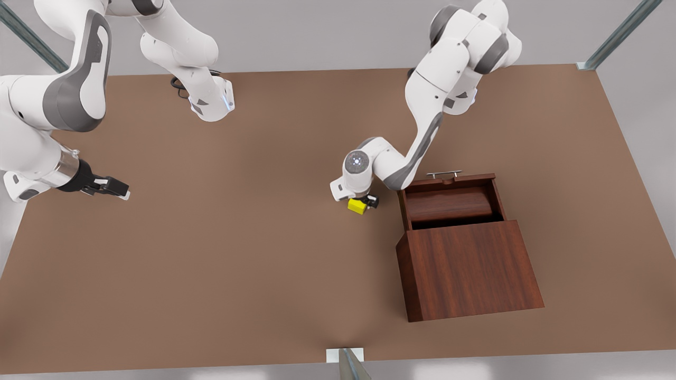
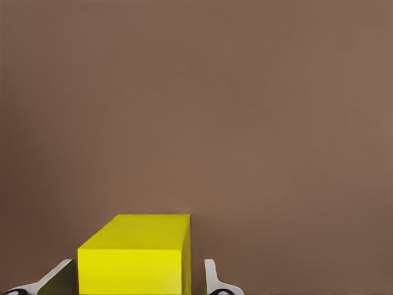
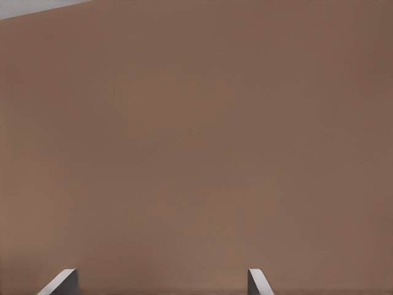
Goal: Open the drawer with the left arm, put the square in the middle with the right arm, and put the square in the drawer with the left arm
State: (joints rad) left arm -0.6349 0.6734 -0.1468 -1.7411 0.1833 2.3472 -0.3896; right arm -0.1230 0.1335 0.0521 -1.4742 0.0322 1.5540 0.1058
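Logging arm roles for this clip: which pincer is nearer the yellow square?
Left. The left pincer straddles the square beside the open drawer; the right pincer waits far across the table.

Cut off and hidden parts
Square (image 2: 135, 255) cropped at the left wrist view's edge; drawer (image 1: 449, 203) interior partly hidden under wooden box (image 1: 470, 269); contact between left gripper (image 1: 364, 203) fingers and square unclear.

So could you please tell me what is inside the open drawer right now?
The drawer shows bare wood inside; the cube sits outside it, between the left hand's fingers. The box covers its rear part.
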